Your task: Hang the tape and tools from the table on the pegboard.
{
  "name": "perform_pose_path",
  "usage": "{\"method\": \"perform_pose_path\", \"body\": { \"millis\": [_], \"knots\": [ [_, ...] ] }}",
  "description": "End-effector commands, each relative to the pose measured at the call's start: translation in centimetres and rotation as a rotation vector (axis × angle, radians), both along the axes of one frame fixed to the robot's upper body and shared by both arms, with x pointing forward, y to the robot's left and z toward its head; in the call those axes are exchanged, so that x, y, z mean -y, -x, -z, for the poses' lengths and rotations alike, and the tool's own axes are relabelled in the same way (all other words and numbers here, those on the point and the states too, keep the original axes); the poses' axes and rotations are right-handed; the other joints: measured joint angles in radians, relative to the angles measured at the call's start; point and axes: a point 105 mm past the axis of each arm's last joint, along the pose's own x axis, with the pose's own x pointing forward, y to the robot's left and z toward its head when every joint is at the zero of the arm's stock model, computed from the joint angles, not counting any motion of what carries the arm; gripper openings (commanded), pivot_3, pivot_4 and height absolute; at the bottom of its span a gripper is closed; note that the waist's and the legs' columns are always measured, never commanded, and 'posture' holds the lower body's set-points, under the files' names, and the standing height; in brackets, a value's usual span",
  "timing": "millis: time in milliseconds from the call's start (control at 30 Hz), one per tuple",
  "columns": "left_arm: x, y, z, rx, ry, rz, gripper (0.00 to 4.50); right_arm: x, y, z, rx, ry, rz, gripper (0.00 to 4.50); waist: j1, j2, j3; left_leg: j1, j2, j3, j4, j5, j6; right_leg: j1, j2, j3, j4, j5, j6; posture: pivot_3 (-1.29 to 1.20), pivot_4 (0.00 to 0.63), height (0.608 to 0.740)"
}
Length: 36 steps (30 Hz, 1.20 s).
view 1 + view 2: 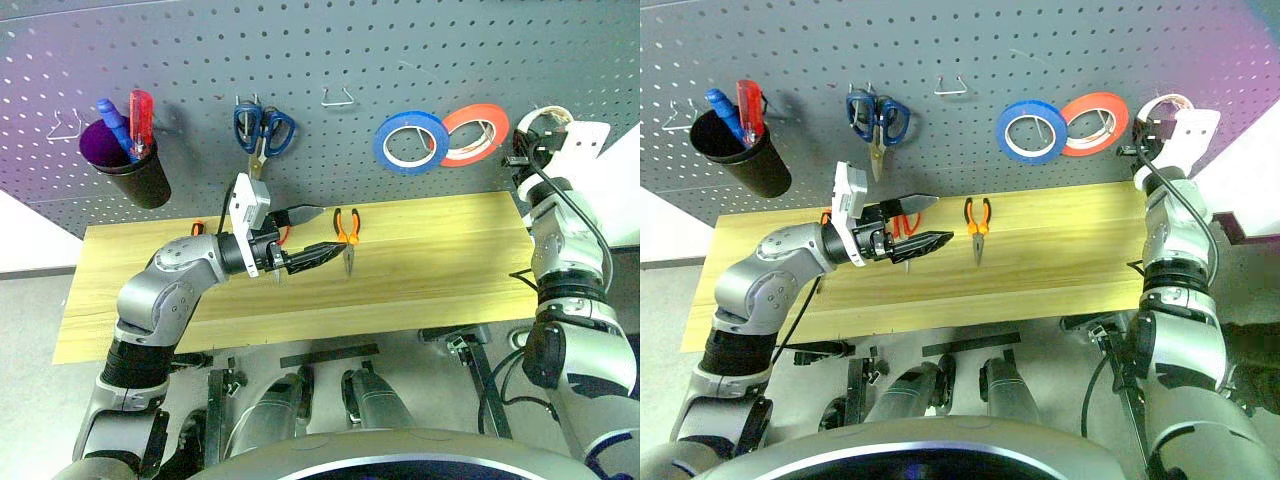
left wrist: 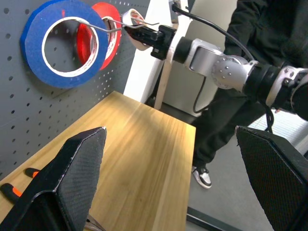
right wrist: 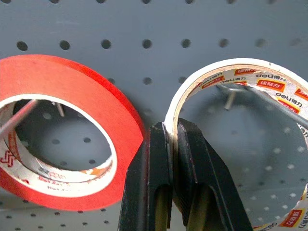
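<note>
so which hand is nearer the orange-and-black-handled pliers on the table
Left. The left hand hangs open over the light wooden table, just beside the orange-and-black-handled pliers. The right hand is up at the dark grey pegboard, shut on the thin cream-white tape ring.

Matt grained wooden table (image 1: pixel 430 260), perforated pegboard (image 1: pixel 400 50)

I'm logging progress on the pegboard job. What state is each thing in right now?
Cream tape: pinched in the right claw, at the pegboard.
Pliers: lying on the table.
Blue tape: hung.
Red tape: hung.
Blue scissors: hung.
Left claw: open, empty.
</note>
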Motion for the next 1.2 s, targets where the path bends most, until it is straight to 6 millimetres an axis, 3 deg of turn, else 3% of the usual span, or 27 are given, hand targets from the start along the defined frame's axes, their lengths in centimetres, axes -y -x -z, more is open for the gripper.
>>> {"method": "perform_pose_path", "body": {
  "millis": [33, 100, 567, 933, 1200],
  "knots": [
    [-0.1, 0.7, -0.8, 0.035, 0.013, 0.006, 4.5, 0.5, 0.0, -1.8, 0.047, 0.017, 0.009, 0.02, 0.0, 0.0, 0.0, 0.0, 0.0, 0.0, 0.0, 0.0, 0.0, 0.0, 0.0, 0.0, 0.0, 0.0, 0.0, -0.13, 0.264, 0.74],
    [-0.1, 0.7, -0.7, 0.038, 0.007, 0.002, 4.5, 0.3, -0.2, -1.8, 0.046, 0.016, 0.0, 0.02, 0.0, 0.0, 0.0, 0.0, 0.0, 0.0, 0.0, 0.0, 0.0, 0.0, 0.0, 0.0, 0.0, 0.0, 0.0, -0.12, 0.266, 0.74],
    [-0.3, 0.7, -0.7, 0.035, 0.012, -0.006, 4.5, 0.4, 0.0, -1.2, 0.044, 0.063, 0.011, 4.46, 0.0, 0.0, 0.0, 0.0, 0.0, 0.0, 0.0, 0.0, 0.0, 0.0, 0.0, 0.0, 0.0, 0.0, 0.0, -0.13, 0.261, 0.74],
    [-0.5, 0.6, -0.7, 0.042, 0.011, -0.016, 4.5, 0.6, 1.6, 1.5, -0.005, 0.074, -0.025, 4.46, 0.001, 0.0, 0.0, 0.0, 0.0, 0.0, 0.001, 0.0, 0.0, 0.0, 0.0, 0.0, 0.0, 0.0, 0.0, -0.14, 0.258, 0.74],
    [-1.1, 0.3, -0.9, 0.044, 0.015, -0.03, 4.5, 0.1, 4.1, 3.7, -0.075, 0.031, -0.05, 4.46, 0.0, 0.0, 0.0, 0.0, 0.0, 0.0, 0.001, 0.0, 0.0, -0.001, 0.0, 0.0, 0.002, 0.0, 0.0, -0.15, 0.263, 0.74]
  ]
}}
